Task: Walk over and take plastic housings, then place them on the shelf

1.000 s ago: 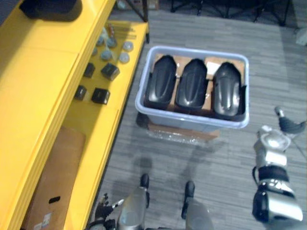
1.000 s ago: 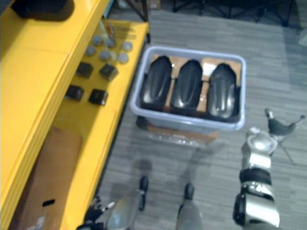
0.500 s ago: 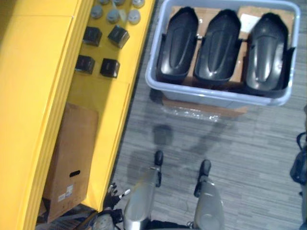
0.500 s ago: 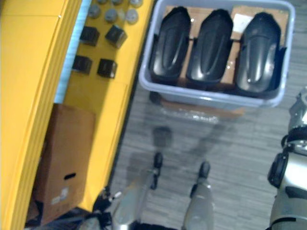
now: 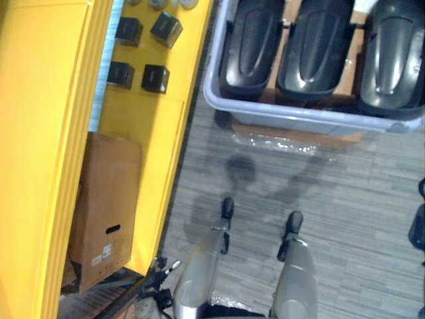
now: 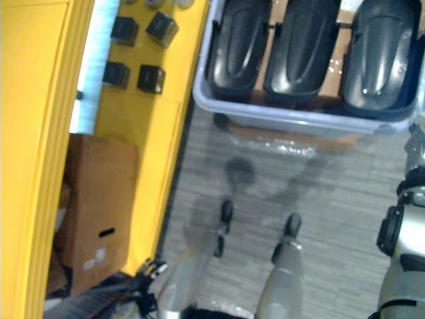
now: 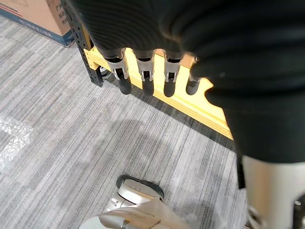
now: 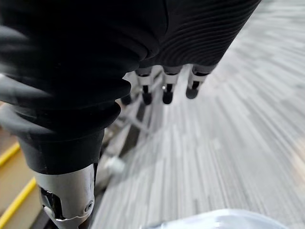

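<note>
Both arms hang low, the left hand [image 7: 145,72] and the right hand [image 8: 167,91] with fingers loose and straight, grasping nothing above the grey floor [image 5: 352,199], while three black plastic housings [image 5: 313,46] lie side by side in a pale bin [image 5: 299,121] beside the yellow shelf [image 5: 149,136], their far ends cut off.

Silver dark-tipped fingers [image 7: 146,78], dark ribbed covers [image 8: 71,57]

Cardboard box [image 5: 106,206], small black blocks [image 5: 155,78]
</note>
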You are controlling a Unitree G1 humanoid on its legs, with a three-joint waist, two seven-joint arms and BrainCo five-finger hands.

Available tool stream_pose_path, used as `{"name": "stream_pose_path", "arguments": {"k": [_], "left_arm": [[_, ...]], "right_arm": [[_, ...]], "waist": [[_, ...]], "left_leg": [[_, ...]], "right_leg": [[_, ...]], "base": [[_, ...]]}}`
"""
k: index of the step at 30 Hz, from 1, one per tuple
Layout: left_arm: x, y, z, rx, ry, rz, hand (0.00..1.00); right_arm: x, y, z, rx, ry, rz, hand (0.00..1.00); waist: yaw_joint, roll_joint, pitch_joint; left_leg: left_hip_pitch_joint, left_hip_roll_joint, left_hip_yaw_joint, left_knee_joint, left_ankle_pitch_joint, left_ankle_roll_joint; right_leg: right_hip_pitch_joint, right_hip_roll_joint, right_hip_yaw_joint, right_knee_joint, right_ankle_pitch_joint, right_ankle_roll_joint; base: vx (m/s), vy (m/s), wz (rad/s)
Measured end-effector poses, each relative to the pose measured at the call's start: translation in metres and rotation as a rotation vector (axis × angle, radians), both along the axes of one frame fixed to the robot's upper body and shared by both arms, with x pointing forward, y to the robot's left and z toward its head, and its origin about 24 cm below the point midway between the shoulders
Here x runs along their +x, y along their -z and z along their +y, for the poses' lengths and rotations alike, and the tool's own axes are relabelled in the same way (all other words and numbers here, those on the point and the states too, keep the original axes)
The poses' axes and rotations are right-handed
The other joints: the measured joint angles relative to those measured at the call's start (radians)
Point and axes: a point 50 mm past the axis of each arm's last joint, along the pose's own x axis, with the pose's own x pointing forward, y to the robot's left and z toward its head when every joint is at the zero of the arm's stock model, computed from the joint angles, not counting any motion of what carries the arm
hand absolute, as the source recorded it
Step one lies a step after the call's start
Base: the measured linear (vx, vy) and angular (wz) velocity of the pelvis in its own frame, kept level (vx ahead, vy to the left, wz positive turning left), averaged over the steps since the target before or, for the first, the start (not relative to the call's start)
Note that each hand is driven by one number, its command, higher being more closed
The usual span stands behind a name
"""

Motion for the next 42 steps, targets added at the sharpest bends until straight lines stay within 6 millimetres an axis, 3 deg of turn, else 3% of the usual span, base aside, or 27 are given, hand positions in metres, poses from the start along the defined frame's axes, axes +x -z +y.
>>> {"name": "stream_pose_path", "arguments": {"k": [2, 9, 17, 18, 26, 33, 42], "left_arm": [[0.003, -0.002, -0.003, -0.009, 0.005, -0.017, 0.00], [0.012, -0.006, -0.005, -0.021, 0.023, -0.055, 0.00], [0.022, -0.011, -0.006, -0.040, 0.006, -0.092, 0.00], [0.022, -0.011, -0.006, -0.041, 0.006, -0.094, 0.00], [0.025, -0.013, -0.007, -0.039, 0.000, -0.105, 0.00], [0.038, -0.020, -0.007, -0.032, -0.013, -0.140, 0.00], [0.053, -0.029, -0.021, -0.087, -0.020, -0.199, 0.00]], "right_arm": [[-0.005, -0.012, -0.004, -0.075, 0.018, 0.014, 0.00], [0.000, -0.018, 0.002, -0.158, -0.019, 0.065, 0.00], [0.008, -0.011, 0.007, -0.165, -0.099, 0.215, 0.00], [0.008, -0.009, 0.007, -0.171, -0.111, 0.247, 1.00], [0.004, 0.009, 0.000, -0.245, -0.069, 0.491, 1.00], [-0.001, 0.003, -0.004, -0.294, -0.015, 0.531, 1.00], [-0.006, 0.019, -0.008, -0.284, 0.030, 0.606, 1.00]], "waist": [[0.010, 0.008, -0.005], [0.026, 0.011, -0.007], [0.042, 0.013, -0.009], [0.043, 0.013, -0.009], [0.050, 0.013, -0.009], [0.058, 0.013, -0.009], [0.064, 0.012, -0.008]], "left_leg": [[-0.027, -0.003, -0.006, 0.002, 0.006, -0.001], [-0.066, -0.005, -0.035, 0.032, 0.007, -0.003], [-0.127, -0.005, -0.049, 0.093, -0.005, -0.002], [-0.129, -0.005, -0.049, 0.095, -0.005, -0.002], [-0.134, -0.001, -0.047, 0.096, -0.005, -0.002], [-0.157, 0.003, -0.047, 0.103, -0.005, -0.002], [-0.161, 0.003, -0.049, 0.102, -0.005, -0.002]], "right_leg": [[-0.026, -0.004, -0.004, 0.012, -0.004, -0.002], [-0.038, -0.005, -0.034, 0.024, -0.007, -0.006], [-0.072, -0.005, -0.050, 0.050, -0.010, -0.009], [-0.074, -0.005, -0.049, 0.054, -0.010, -0.009], [-0.080, -0.003, -0.049, 0.057, -0.010, -0.010], [-0.095, 0.002, -0.054, 0.057, -0.009, -0.011], [-0.095, 0.000, -0.056, 0.058, -0.009, -0.011]], "base": [[-0.04, -0.007, 0.10], [0.00, -0.005, 0.13], [-0.05, 0.013, 0.05], [-0.03, -0.001, -0.01], [0.00, -0.001, 0.00], [0.00, 0.000, 0.00], [0.00, 0.000, 0.00]]}}
